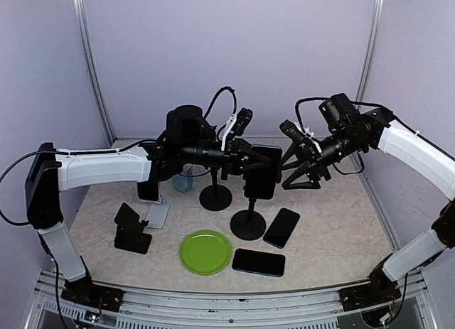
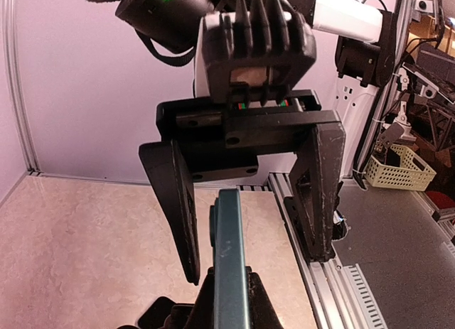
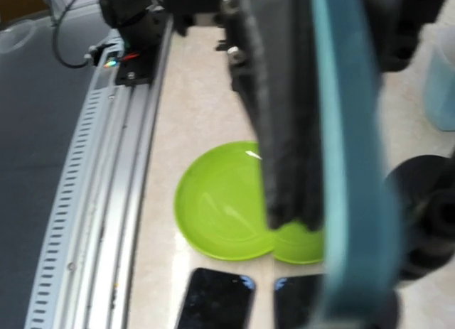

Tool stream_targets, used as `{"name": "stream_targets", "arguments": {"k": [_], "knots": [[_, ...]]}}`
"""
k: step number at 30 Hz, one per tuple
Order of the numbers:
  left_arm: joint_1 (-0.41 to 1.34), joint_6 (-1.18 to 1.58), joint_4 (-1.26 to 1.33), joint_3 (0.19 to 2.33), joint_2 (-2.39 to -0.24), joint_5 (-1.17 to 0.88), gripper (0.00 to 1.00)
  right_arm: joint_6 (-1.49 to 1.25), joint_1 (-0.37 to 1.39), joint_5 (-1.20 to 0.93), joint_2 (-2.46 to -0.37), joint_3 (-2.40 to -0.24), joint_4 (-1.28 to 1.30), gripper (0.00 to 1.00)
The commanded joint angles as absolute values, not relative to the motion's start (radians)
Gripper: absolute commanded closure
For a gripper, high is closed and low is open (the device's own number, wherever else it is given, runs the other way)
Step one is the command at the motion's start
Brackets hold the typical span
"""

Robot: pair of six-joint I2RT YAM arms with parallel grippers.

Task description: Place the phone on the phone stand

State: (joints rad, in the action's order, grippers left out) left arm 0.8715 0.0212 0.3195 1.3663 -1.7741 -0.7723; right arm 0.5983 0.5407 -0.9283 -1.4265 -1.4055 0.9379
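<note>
phone upright, dark with teal edge, left gripper pinching it, right gripper spread wide

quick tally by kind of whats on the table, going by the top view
dark phones lying flat: 2
teal-edged phone upright on a stand: 1
round-base stands: 2
folding stand: 1
green plate: 1
bluish cup: 1
silver slab, maybe a phone: 1
total: 9
not counted: dark thing half hidden behind the left arm

Left gripper shut; right gripper open, arms facing inward.
</note>
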Motion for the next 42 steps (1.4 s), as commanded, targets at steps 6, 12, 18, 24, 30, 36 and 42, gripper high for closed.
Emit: {"name": "stream_targets", "arguments": {"k": [6, 12, 18, 24, 30, 36, 42], "knots": [[0.873, 0.175, 0.339, 1.424, -1.801, -0.751, 1.0, 0.521, 0.543, -0.911, -1.451, -1.521, 0.923, 0.3], [0.883, 0.343, 0.247, 1.521, -1.84, -0.768, 1.0, 0.491, 0.546, -0.971, -1.484, -1.564, 0.916, 0.49], [0.915, 0.264, 0.207, 1.518, -1.82, -0.734, 0.94, 0.465, 0.545, -0.978, -1.488, -1.572, 0.899, 0.85], [0.931, 0.214, 0.207, 1.486, -1.788, -0.67, 0.72, 0.469, 0.546, -0.948, -1.477, -1.563, 0.896, 0.92], [0.947, 0.143, 0.223, 1.42, -1.691, -0.607, 0.51, 0.466, 0.545, -0.932, -1.478, -1.558, 0.882, 1.0], [0.956, 0.1, 0.178, 1.369, -1.59, -0.504, 0.42, 0.47, 0.543, -0.936, -1.501, -1.588, 0.884, 1.0], [0.959, 0.098, 0.17, 1.285, -1.492, -0.42, 0.41, 0.516, 0.544, -0.983, -1.525, -1.609, 0.93, 0.7]]}}
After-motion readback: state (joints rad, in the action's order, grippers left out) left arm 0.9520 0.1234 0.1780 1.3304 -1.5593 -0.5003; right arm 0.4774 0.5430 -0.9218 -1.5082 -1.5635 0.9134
